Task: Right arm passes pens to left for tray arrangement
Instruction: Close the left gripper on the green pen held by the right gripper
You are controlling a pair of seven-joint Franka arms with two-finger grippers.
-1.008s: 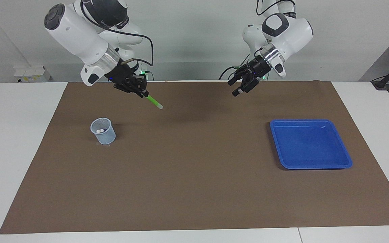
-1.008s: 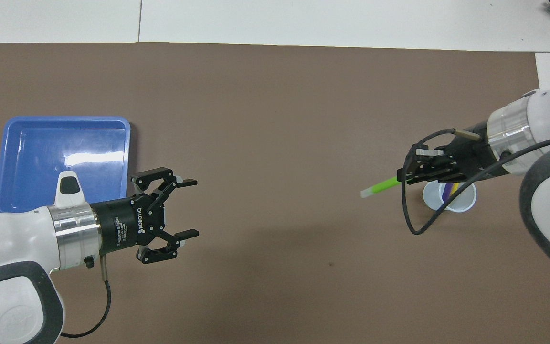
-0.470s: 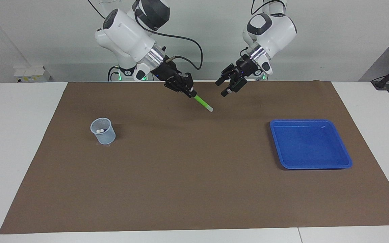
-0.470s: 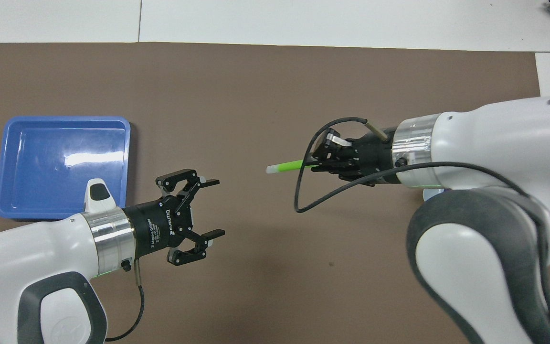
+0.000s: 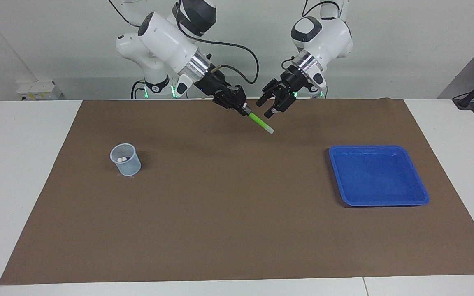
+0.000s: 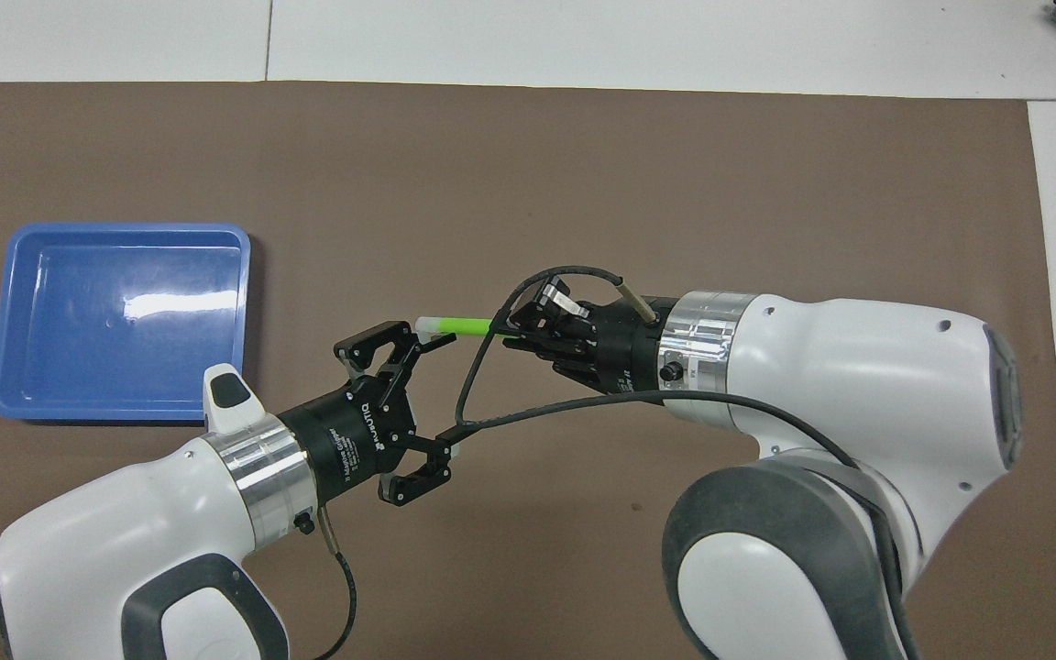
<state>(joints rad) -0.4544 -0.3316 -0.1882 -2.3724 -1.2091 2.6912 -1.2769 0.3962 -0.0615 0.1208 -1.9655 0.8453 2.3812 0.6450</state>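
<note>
Two shut fingers [image 5: 243, 107] on green pen [image 5: 260, 122]

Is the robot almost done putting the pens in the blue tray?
Not yet. The blue tray holds no pens. The right gripper is shut on the green pen, holding it out in the air beside the open left gripper, which has not grabbed it. Two pale pen ends show in the pale blue cup, so those pens wait.
</note>
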